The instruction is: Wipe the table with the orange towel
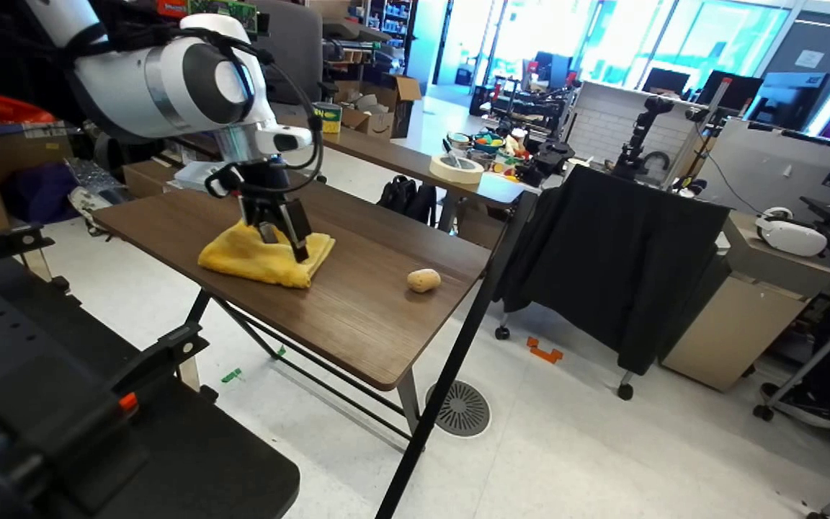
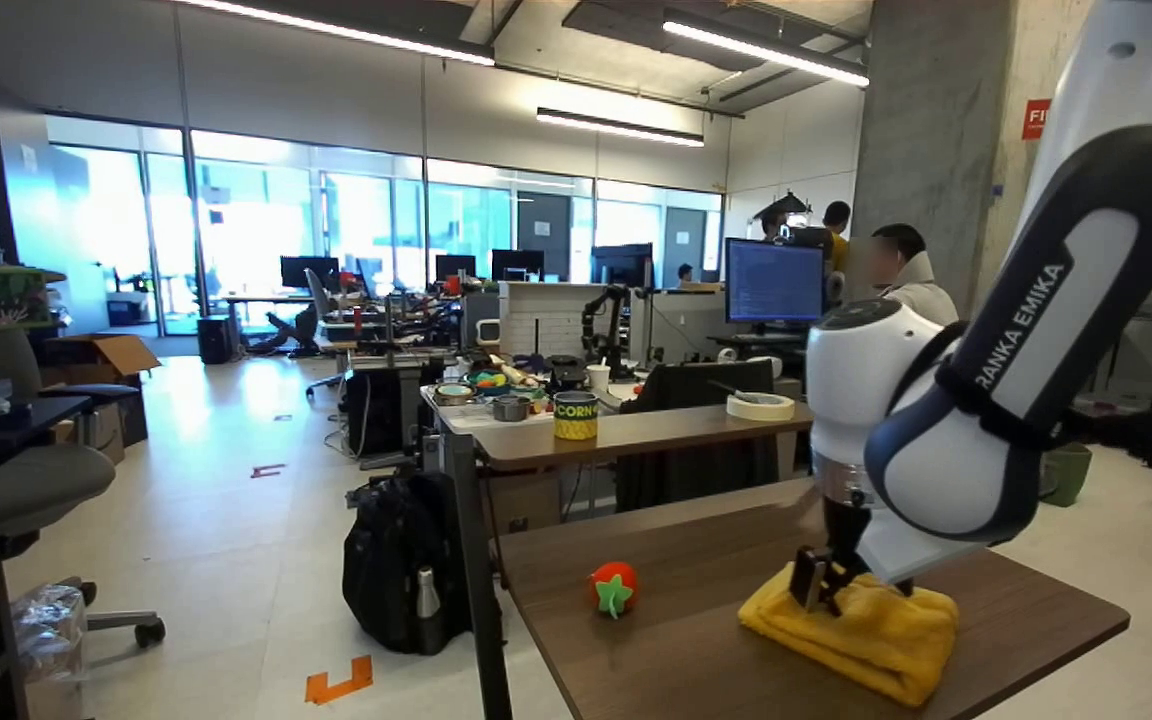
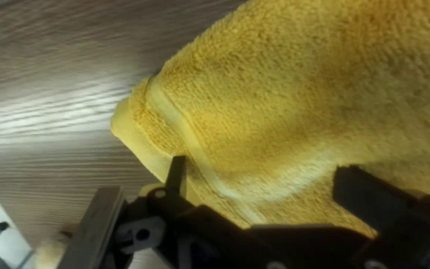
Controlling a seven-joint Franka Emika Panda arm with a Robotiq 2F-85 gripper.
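The towel is yellow-orange, plush and folded. It lies on the brown wooden table in both exterior views (image 1: 249, 256) (image 2: 891, 640) and fills much of the wrist view (image 3: 274, 93). The table shows bare wood around it (image 1: 357, 317) (image 2: 676, 650) (image 3: 50, 86). My gripper (image 1: 285, 245) (image 2: 851, 598) points down over the towel. In the wrist view its two fingers (image 3: 261, 164) stand wide apart, one near the towel's hemmed edge, the other over its plush part. No cloth is pinched between them. Whether the fingertips touch the towel I cannot tell.
A beige rounded object (image 1: 424, 280) sits on the table; an exterior view shows a red ball with a green star (image 2: 614, 588), a different thing. A raised shelf (image 2: 656, 432) behind holds a tape roll (image 2: 760, 406) and a corn can (image 2: 576, 415).
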